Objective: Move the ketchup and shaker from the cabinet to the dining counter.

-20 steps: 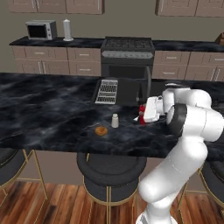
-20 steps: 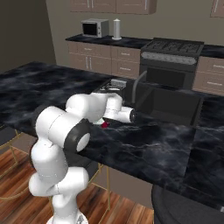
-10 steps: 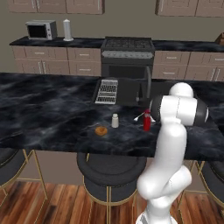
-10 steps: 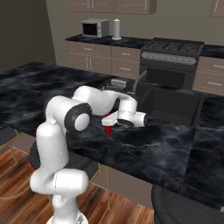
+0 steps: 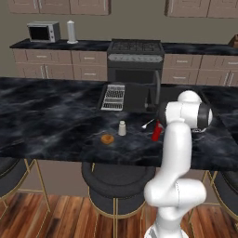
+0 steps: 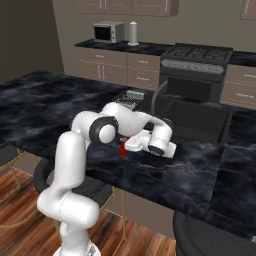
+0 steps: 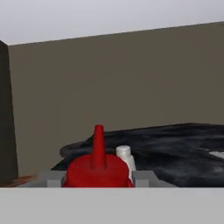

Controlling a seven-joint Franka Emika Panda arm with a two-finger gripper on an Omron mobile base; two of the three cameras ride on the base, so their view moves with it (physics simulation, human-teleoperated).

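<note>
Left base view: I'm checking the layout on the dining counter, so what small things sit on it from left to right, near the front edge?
Orange-brown ring → shaker → ketchup, all on the dining counter, with the white arm's gripper at the ketchup.

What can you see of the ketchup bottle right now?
The ketchup is a small slender red bottle, plastic-looking, with a narrower pointed red top. It leans tilted, its base low over the black marble dining counter; contact with the slab cannot be told. The claw is closed on its body, a grey finger on either side. The pale shaker stands apart, to its left in the left base view.
</note>
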